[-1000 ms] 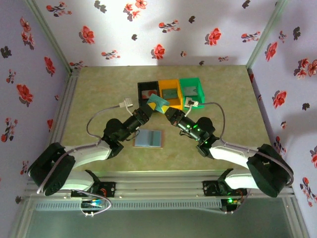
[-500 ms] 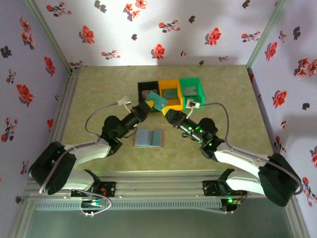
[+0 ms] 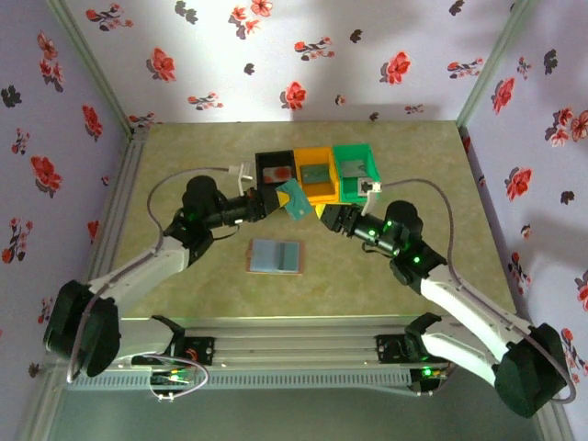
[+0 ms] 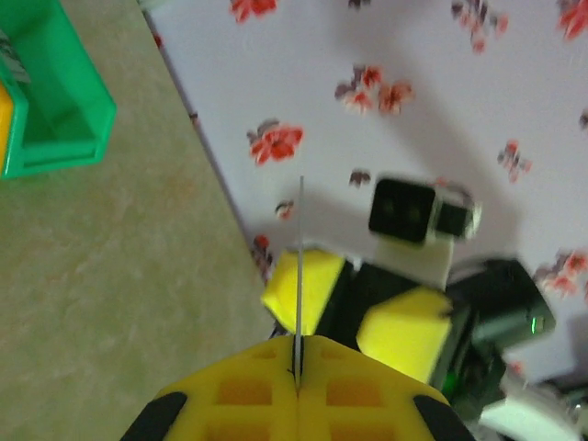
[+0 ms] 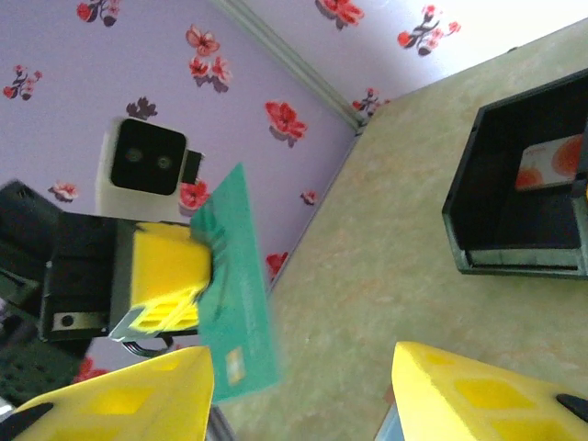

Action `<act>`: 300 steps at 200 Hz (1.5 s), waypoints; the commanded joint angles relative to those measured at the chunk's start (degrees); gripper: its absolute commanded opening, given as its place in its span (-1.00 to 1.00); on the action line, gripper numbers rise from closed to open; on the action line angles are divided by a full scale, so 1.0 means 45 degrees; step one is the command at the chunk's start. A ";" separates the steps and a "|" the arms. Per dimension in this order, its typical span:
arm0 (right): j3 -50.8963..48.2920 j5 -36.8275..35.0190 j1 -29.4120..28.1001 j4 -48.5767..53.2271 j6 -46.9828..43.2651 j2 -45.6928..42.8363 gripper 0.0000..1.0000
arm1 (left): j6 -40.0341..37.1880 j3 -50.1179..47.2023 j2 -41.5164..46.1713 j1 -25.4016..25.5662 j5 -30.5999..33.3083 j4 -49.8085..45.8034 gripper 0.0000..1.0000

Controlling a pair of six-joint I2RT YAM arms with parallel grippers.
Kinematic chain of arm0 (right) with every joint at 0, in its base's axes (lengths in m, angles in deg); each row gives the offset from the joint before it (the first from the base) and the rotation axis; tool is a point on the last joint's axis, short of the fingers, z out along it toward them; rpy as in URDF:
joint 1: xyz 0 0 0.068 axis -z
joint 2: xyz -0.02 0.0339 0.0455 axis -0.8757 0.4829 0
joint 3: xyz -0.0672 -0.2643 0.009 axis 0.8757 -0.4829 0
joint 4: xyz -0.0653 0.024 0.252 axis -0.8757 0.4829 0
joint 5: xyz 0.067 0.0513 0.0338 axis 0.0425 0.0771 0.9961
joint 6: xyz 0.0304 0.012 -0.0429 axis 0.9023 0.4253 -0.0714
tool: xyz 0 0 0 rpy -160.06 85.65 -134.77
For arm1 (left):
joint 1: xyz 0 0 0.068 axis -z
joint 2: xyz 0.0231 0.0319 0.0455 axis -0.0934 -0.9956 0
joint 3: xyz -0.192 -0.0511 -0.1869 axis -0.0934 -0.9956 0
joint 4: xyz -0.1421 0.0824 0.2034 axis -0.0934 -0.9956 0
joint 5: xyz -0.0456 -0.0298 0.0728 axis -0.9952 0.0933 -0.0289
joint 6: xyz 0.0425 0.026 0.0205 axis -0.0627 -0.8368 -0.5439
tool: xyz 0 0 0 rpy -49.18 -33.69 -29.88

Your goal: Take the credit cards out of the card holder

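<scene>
**A:** Lilac wallpaper with red flowers closes us in on three sides. The mottled olive tabletop carries a row of small plastic bins toward twelve o'clock: a black bin, an orange bin and a green bin. Where do we stand on the card?

**B:** Our left gripper is clamped tight on one thin teal-green plastic card. The card is held up above the table, just at six o'clock of the seam between the black and orange bins. The small bifold card holder, pale blue-grey panels with a tan edge, lies open and flat further toward six o'clock, well apart from both grippers.

**A:** And our right gripper?

**B:** It is at four o'clock of the card, jaws parted with nothing between them. From its wrist camera the card's lower corner sits near one finger, and we cannot tell whether they touch.

**A:** So what worries us?

**B:** We hold the card by one edge only, so most of it hangs out unsupported. A quick swing could twist it in the pads, and it would fall outside a bin. The right gripper is also close enough to knock it. And we cannot tell whether more cards sit in the holder.
</scene>
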 commanded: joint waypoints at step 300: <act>-0.0227 0.5137 -0.1170 -0.3311 0.0092 0.1800 -0.46 | -0.7519 0.3557 -0.0257 0.0240 -0.4082 -1.0080 -1.00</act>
